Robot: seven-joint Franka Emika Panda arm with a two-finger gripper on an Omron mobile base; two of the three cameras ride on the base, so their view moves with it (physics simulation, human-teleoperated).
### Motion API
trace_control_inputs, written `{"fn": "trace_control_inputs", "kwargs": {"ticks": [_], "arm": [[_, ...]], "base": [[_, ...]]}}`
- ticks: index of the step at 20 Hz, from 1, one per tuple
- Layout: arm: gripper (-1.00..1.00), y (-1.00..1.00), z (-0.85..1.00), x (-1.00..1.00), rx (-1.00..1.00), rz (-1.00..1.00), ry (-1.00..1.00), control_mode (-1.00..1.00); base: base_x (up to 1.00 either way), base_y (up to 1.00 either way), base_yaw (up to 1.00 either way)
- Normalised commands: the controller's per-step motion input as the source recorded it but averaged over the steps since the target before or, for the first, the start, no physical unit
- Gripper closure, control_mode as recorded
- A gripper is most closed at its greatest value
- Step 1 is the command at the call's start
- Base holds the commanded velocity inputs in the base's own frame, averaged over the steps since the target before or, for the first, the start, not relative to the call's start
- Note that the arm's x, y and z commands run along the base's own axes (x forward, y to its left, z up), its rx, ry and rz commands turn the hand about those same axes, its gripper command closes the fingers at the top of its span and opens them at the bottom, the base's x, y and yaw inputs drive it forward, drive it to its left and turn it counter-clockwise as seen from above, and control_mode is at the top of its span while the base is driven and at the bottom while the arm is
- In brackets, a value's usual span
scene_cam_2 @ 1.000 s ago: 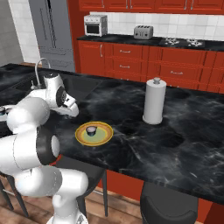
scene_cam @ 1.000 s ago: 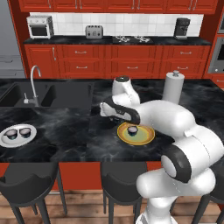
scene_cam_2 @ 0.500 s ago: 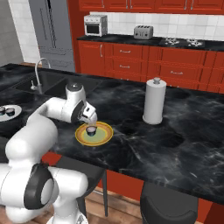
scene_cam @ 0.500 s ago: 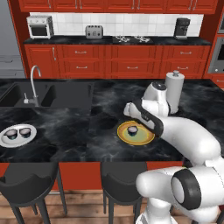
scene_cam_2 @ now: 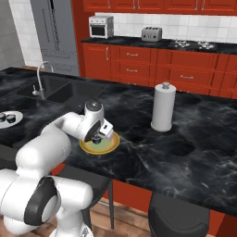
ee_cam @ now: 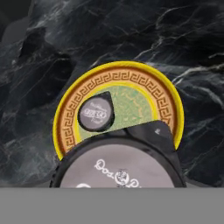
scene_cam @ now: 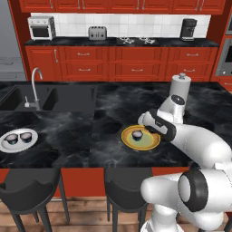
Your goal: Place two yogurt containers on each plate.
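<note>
held cup: a yogurt container (ee_cam: pixel 120 168) sits between the gripper (scene_cam_2: pixel 98 137) jaws, its pale printed top close under the hand camera; the jaws are narrowed onto its sides, which is what carries it above the plate
cup on yellow plate: a second yogurt container (ee_cam: pixel 96 113) stands upright on the greenish centre, toward one side, so the other half of the centre is free for the held one
yellow plate: the yellow plate (scene_cam: pixel 152 143) lies flat on the dark counter (scene_cam: pixel 90 136) directly below the hand; the carried cup hangs over its near rim, not yet over the free spot
white plate: the white plate (scene_cam: pixel 5 144) rests well apart near the sink (scene_cam: pixel 27 97), with two cups (scene_cam: pixel 20 138) side by side on it, so that half looks done
step: judged as lowering the fourth cup beside the one on the yellow plate
risk: setting down too close could knock the standing cup
surroundings: a paper towel roll (scene_cam_2: pixel 163 107) stands upright behind the plate, clear of the arm
</note>
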Motion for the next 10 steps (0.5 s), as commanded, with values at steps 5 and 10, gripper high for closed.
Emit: {"fn": "trace_control_inputs", "kwargs": {"ticks": [5, 10], "arm": [[1.00, -0.36, -0.26, 0.11, 0.00, -0.07, 0.14, -1.00], [1.00, -0.07, -0.08, 0.01, 0.00, -0.06, 0.06, -1.00]], "base": [[0.00, 0.00, 0.00], [0.00, 0.00, 0.00]]}}
